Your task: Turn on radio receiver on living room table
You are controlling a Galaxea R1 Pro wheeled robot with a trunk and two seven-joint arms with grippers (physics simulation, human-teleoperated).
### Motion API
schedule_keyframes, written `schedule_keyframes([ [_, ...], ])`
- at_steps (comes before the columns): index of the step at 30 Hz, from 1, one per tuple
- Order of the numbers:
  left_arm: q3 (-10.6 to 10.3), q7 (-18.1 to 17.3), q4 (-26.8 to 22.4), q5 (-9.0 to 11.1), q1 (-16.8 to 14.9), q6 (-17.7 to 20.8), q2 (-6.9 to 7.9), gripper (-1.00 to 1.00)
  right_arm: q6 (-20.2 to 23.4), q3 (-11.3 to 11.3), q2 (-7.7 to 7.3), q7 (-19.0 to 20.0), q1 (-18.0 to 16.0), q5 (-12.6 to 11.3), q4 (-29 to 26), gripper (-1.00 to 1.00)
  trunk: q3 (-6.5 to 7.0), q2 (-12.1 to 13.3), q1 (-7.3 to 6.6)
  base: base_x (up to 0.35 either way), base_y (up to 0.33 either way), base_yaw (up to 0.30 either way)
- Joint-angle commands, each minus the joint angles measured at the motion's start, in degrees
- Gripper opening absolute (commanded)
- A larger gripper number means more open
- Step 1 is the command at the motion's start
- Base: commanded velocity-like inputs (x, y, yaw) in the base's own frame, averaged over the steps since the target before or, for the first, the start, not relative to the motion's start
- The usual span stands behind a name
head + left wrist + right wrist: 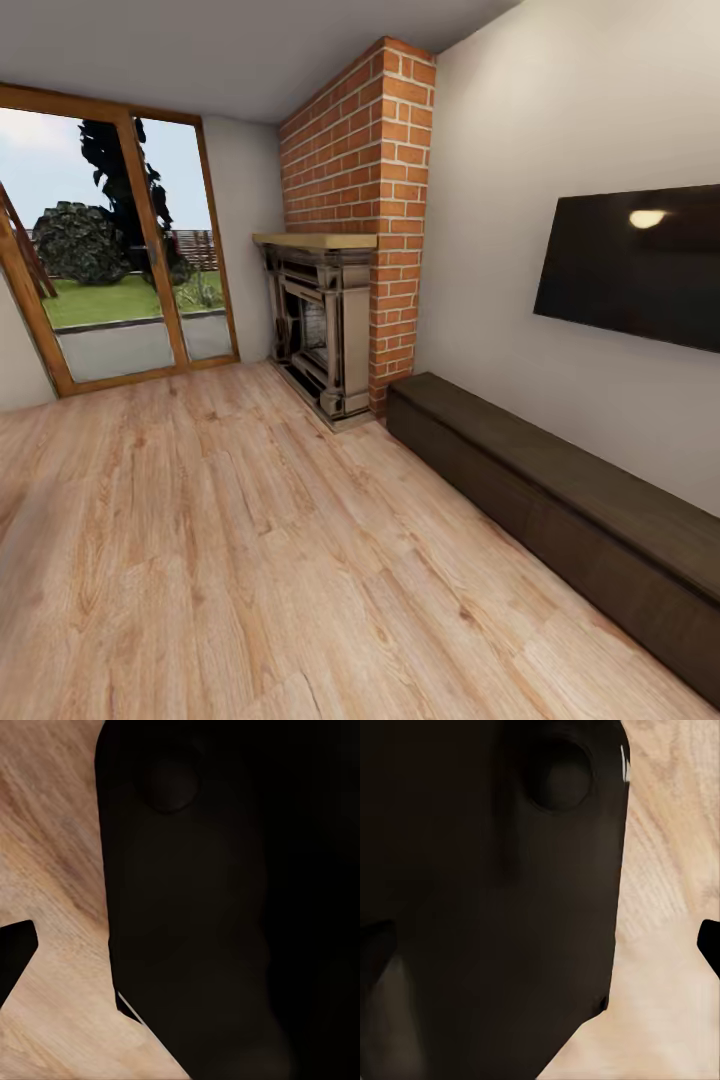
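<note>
From the head view, left to right, the robot faces a wood-framed glass door (pixel 120 250) onto a garden, a brick chimney (pixel 360 170) with a fireplace (pixel 320 335) at its foot, then a wall-mounted television (pixel 640 265) above a long dark-brown bench (pixel 560 500); light wood plank floor (pixel 220 560) spreads in front. The radio receiver and its table do not appear in these pictures, so the robot is judged to be on its way, searching the living room. In the left wrist view a dark body sits close to the lens with plank floor beyond it, and the right wrist view is much the same; how far either tool stands open, or whether it carries anything, cannot be told. To do this step well, the base should probably turn away from the fireplace corner until the table comes into sight, with both arms tucked and the dark bench given room.
</note>
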Motion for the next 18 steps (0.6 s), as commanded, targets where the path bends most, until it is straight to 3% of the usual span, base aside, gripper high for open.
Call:
schedule_keyframes([
  [1,0.0,0.0,0.0,0.0,-0.01,0.0,0.0,1.0,0.0,0.0,0.0,0.0,-0.01,0.0,0.0,1.0,0.0,0.01,0.01,0.0,0.0,0.0],
  [12,-0.08,-0.09,-0.09,-0.1,2.61,-0.35,-3.55,1.0,-0.09,-0.1,3.55,-0.09,-2.54,0.01,-0.43,1.0,0.0,0.01,0.01,0.0,0.0,0.0],
  [18,-0.08,-0.08,-0.09,-0.05,2.63,-0.35,-4.92,1.0,-0.14,-0.12,3.61,-0.09,-2.63,-0.04,-0.41,1.0,0.0,0.01,0.01,0.0,0.0,0.0],
])
